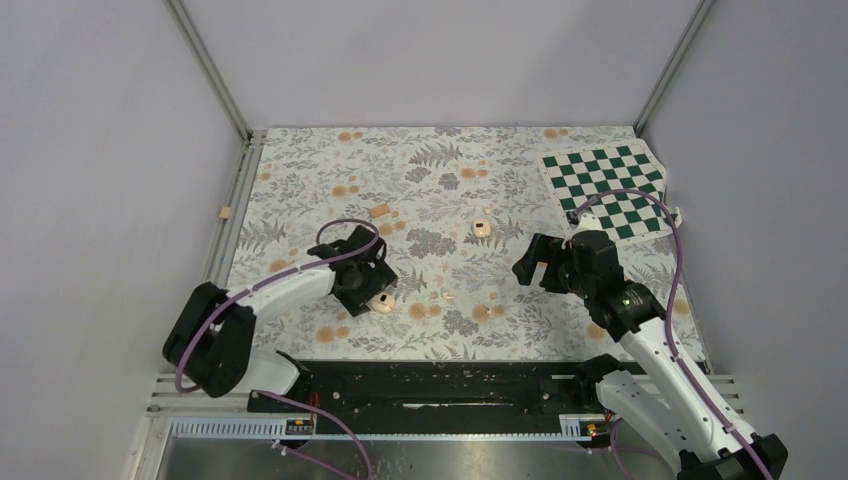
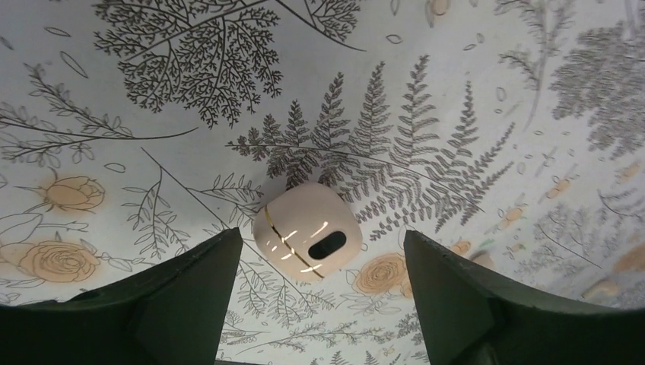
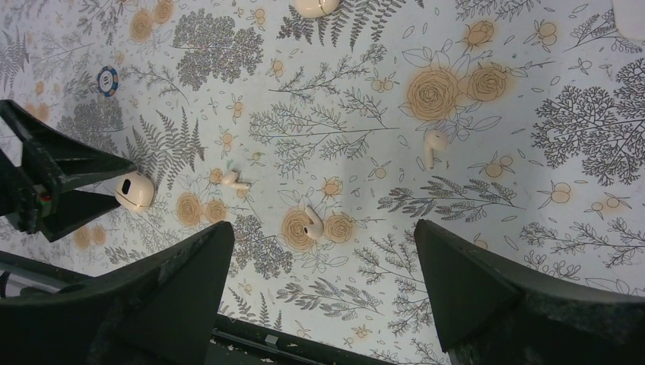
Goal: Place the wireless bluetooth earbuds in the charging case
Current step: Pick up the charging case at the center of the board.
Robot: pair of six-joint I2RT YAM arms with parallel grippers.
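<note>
The charging case [image 2: 308,239] lies closed on the floral cloth, pale peach-pink with a gold seam and a dark oval mark. My left gripper [image 2: 323,236] stands open over it, one finger on each side, neither touching. From above the case [image 1: 381,302] shows just past the left gripper [image 1: 375,290]. Three earbuds lie loose on the cloth: one [image 3: 236,181] nearest the case [image 3: 135,190], one [image 3: 312,224] on an orange rose, and one [image 3: 433,144] farther right. My right gripper [image 3: 321,228] is open and empty, hovering right of centre [image 1: 530,262].
A second pale rounded object [image 1: 481,229] lies mid-table, a tan block [image 1: 379,210] behind the left arm. A blue ring [image 3: 107,77] sits near the left gripper. The green chequerboard [image 1: 607,190] is at the back right. The black rail [image 1: 440,385] runs along the near edge.
</note>
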